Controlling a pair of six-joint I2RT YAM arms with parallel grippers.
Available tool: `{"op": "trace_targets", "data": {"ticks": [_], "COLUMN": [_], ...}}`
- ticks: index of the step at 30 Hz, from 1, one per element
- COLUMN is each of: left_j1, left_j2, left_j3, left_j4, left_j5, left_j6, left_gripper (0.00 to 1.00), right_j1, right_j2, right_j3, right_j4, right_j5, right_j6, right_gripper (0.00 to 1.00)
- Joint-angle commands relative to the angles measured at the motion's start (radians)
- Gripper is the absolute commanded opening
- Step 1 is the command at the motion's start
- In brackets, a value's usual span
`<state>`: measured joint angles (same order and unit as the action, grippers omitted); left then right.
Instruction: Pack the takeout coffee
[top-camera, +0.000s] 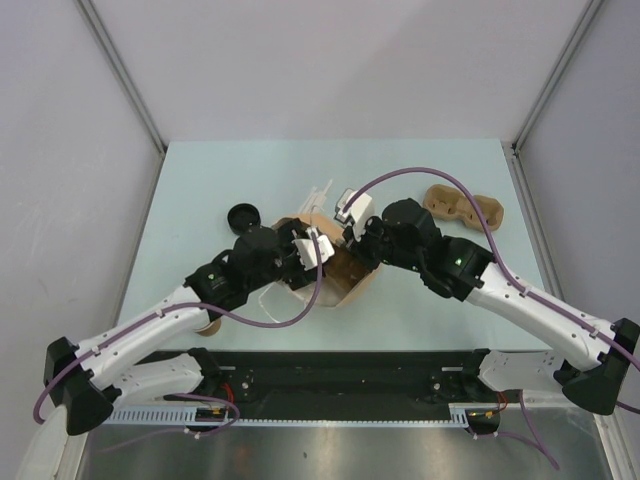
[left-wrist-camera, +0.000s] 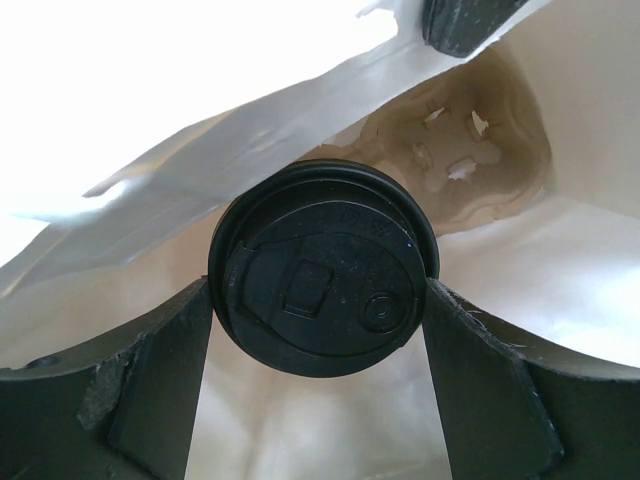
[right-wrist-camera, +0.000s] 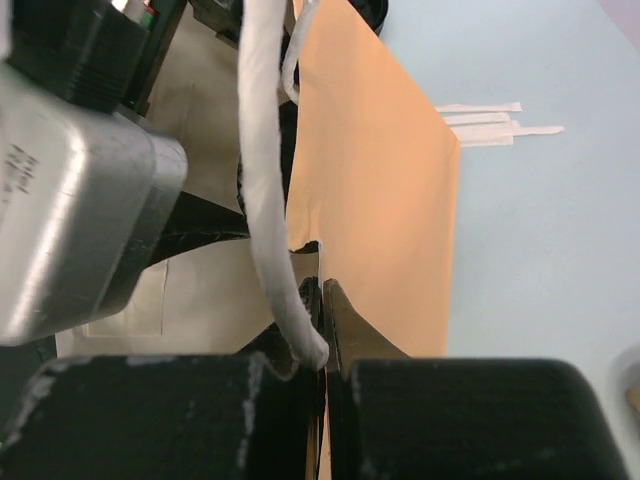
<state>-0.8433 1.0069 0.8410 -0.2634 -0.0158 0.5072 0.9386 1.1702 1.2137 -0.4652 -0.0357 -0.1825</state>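
left jaws gripping takeout coffee (left-wrist-camera: 325, 270) in bag (right-wrist-camera: 380, 200), right jaws pinching bag, pale table (top-camera: 200, 180), grey walls (top-camera: 60, 150)

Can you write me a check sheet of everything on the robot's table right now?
Surface: pale green tabletop, no spills seen.
Job's things: black-lidded takeout coffee cup inside the open brown paper bag; cup wall hidden.
Clutter: loose round black lid, brown moulded pulp cup carrier, white paper-wrapped straws.
Grippers: left gripper shut on the cup at its lid; right gripper pinching the bag's rim beside its white handle.
Cables: purple cables loop over both arms.
Surroundings: grey walls on three sides.
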Motion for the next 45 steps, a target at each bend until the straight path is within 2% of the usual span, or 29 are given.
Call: {"op": "trace_targets", "data": {"ticks": [1, 16, 24, 38, 45], "left_j1": [0.006, 0.058, 0.073, 0.073, 0.079], "left_j2": [0.009, 0.071, 0.070, 0.183, 0.211], "left_j3": [-0.016, -0.046, -0.028, 0.046, 0.070], "left_j4": [0.030, 0.013, 0.049, 0.049, 0.076], "left_j5": [-0.003, 0.017, 0.020, -0.052, -0.033], "left_j6": [-0.018, -0.093, -0.079, -0.093, -0.078], "left_gripper": [0.01, 0.00, 0.00, 0.00, 0.00], "right_j1": [-0.003, -0.052, -0.122, -0.251, -0.313], "right_j2": [-0.027, -0.018, -0.001, 0.051, 0.083], "right_j3": [0.009, 0.006, 0.006, 0.006, 0.006], "right_j4": [0.068, 0.069, 0.065, 0.050, 0.057], "right_j5": [-0.052, -0.148, -0.280, -0.498, -0.575], "right_j6": [0.044, 0.081, 0.107, 0.120, 0.109], "right_gripper": [0.00, 0.00, 0.00, 0.00, 0.00]}}
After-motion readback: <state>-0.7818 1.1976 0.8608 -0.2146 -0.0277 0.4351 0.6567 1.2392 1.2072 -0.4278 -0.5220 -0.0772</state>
